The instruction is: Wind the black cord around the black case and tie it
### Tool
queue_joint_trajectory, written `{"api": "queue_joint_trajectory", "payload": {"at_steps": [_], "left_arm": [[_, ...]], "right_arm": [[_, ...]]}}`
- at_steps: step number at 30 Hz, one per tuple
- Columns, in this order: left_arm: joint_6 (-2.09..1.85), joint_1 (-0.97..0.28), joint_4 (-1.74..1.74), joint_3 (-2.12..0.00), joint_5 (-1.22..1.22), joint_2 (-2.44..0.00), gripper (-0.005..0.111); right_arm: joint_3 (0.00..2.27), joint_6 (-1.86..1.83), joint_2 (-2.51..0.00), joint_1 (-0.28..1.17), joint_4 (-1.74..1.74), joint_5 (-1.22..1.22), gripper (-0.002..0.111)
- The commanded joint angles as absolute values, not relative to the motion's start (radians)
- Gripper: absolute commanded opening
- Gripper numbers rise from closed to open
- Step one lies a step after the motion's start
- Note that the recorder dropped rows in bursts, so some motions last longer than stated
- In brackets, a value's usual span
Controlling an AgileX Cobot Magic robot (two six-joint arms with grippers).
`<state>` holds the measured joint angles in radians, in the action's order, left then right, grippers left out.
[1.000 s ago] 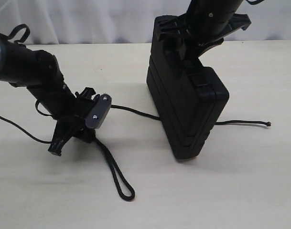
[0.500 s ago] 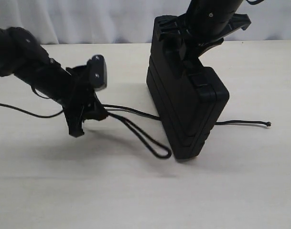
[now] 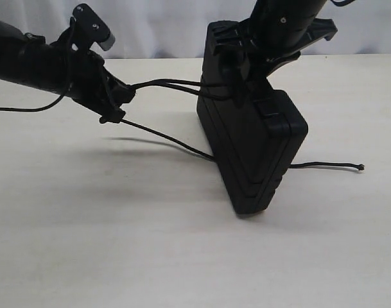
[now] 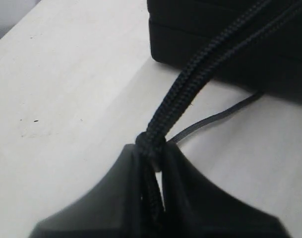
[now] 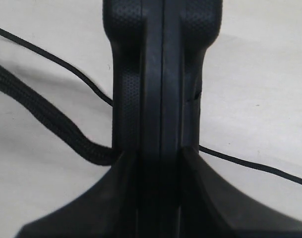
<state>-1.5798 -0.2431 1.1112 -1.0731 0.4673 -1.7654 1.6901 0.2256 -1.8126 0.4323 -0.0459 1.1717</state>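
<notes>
The black case point(image 3: 253, 151) stands on edge on the pale table, tilted, its top held by my right gripper point(image 3: 246, 64), which is shut on it; the case's edge point(image 5: 158, 84) fills the right wrist view between the jaws. My left gripper point(image 3: 118, 102), raised at the left, is shut on a doubled length of the black cord point(image 3: 166, 83), which stretches to the case's upper left side. The cord point(image 4: 190, 84) leaves the jaws toward the case point(image 4: 230, 44). A single strand point(image 3: 163, 138) slopes down under the case, and its knotted tip point(image 3: 362, 167) lies to the right.
A thin black robot cable point(image 3: 28, 108) hangs from the left arm. A white curtain point(image 3: 156, 25) closes the back of the table point(image 3: 118, 244).
My left gripper closed on the cord's loop, lifted it off the table and swung up and back, bringing the doubled cord's loose end up to the case's upper side. The right arm and case stayed still.
</notes>
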Motion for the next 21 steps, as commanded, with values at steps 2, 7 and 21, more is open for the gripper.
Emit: {"api": "queue_joint_trajectory", "payload": {"at_steps": [2,7,21], "left_arm": [[-1.530,-0.245,1.195,-1.072,0.412,-1.757,0.000],[-1.541,-0.271,1.229,-1.072,0.404,-1.757,0.000],[-1.539,-0.420,1.144,-1.072,0.266,-1.757,0.000]], "right_arm": [[1.691,0.214,-1.799,0.433,-0.037,1.211,0.004],[1.691,0.214,-1.799,0.433,-0.034,1.211,0.004],[1.691,0.214,-1.799,0.433,-0.014,1.205,0.004]]}}
